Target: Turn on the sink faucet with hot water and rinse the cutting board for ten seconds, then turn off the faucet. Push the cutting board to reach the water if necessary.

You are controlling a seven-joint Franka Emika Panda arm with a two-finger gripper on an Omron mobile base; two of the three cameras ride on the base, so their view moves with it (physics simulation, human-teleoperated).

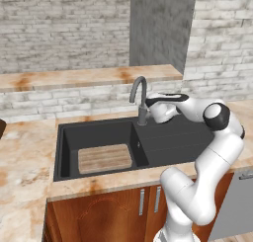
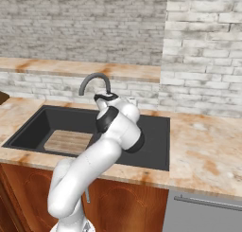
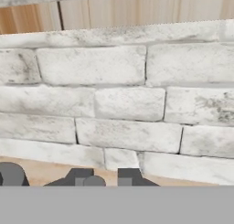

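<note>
The dark grey sink faucet (image 1: 140,95) (image 2: 94,79) arches over the black sink (image 1: 168,142) (image 2: 156,146). No water shows at its spout. The cutting board (image 1: 105,158) (image 2: 69,141) lies flat on the floor of the deep left basin. My gripper (image 1: 149,107) (image 2: 105,98) hovers just right of the faucet's base and points at the brick back wall. In the hand view my gripper (image 3: 104,176) is open by a narrow gap. A small grey round part (image 3: 94,181) sits by the left fingertip. The faucet's dark base (image 3: 11,175) stands at the far left.
A raised marbled ledge (image 1: 74,78) and a white brick wall (image 3: 119,104) stand close behind the faucet. Marbled counter (image 2: 208,150) spreads to the right of the sink. Wooden cabinet doors (image 1: 104,216) and a grey appliance front (image 2: 208,212) lie below.
</note>
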